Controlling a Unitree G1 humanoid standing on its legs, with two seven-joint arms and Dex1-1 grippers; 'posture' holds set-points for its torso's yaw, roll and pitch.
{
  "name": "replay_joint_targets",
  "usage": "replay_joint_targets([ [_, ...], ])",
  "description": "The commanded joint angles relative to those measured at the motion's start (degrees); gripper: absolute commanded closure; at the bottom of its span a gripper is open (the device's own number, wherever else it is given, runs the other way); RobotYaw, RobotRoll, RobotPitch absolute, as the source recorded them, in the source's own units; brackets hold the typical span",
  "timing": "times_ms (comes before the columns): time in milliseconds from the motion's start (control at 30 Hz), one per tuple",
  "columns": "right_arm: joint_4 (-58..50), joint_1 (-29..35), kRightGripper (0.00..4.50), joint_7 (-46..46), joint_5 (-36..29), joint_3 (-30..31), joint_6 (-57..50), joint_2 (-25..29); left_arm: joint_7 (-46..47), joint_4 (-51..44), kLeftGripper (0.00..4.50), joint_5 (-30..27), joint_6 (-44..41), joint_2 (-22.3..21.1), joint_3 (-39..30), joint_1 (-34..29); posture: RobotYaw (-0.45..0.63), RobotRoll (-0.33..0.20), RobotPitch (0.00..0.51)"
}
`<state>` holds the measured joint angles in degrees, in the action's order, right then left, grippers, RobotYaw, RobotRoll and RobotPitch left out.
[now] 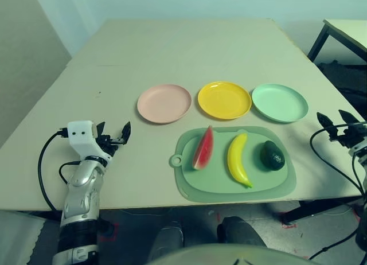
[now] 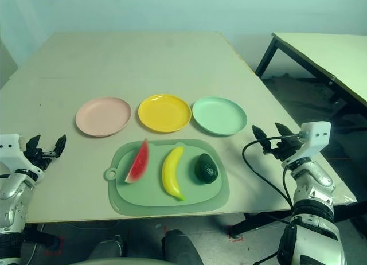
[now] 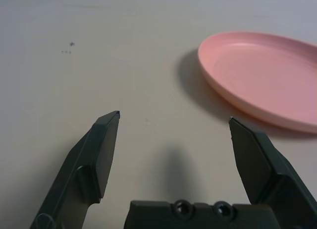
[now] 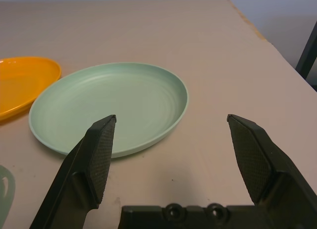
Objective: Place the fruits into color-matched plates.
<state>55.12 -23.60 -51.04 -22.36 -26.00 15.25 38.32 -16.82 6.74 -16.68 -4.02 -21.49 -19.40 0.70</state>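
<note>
Both the left pincer (image 1: 113, 134) and the right pincer (image 2: 272, 137) stand spread wide and empty. Between them, on the cutting mat (image 1: 287, 187), lie the watermelon wedge (image 1: 203, 148), banana (image 1: 238, 159) and avocado (image 1: 272, 155), long axes running toward the plates (image 1: 225, 100) beyond. The curved banana could roll or slip if pinched off-centre.

A robotics lab or test room. A plain beige bench (image 1: 172, 47) made of bare board panels stands against a blank pale wall (image 2: 172, 7). A second table (image 2: 321, 53) with black metal legs sits beside it. Loose black cables (image 1: 49, 162) trail from the robot's arms, and more lie on the floor (image 1: 321, 230).
</note>
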Motion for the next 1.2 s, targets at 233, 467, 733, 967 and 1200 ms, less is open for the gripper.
replay_joint_targets([
  [233,-1.9,0.2,0.0,0.2,0.0,0.4,-0.2,-0.5,-1.3,3.1,0.02,-0.2,1.2,-0.9,-1.4,-0.1,-0.12,0.0,0.055],
  [467,-5.5,2.2,0.0,-0.3,0.4,1.6,-1.0,-1.8,-2.2,6.5,0.02,-1.5,2.4,-2.0,-3.4,1.7,-0.11,0.0,0.045],
  [733,-7.4,2.3,0.0,-0.8,0.2,2.6,-1.7,-3.9,-5.8,6.0,0.02,-6.7,3.8,-2.5,-6.4,4.4,-0.14,0.0,0.058],
  [967,-8.0,3.5,0.0,-1.3,-0.2,2.2,-1.8,-3.8,-35.3,3.0,0.02,-19.5,-6.6,-12.3,-3.1,3.3,-0.17,0.0,0.021],
  [1200,-10.5,5.1,0.0,-2.6,-1.5,1.5,-3.0,-2.4,-68.9,2.7,0.02,-19.9,-5.7,-27.5,4.5,5.1,-0.21,0.0,0.004],
])
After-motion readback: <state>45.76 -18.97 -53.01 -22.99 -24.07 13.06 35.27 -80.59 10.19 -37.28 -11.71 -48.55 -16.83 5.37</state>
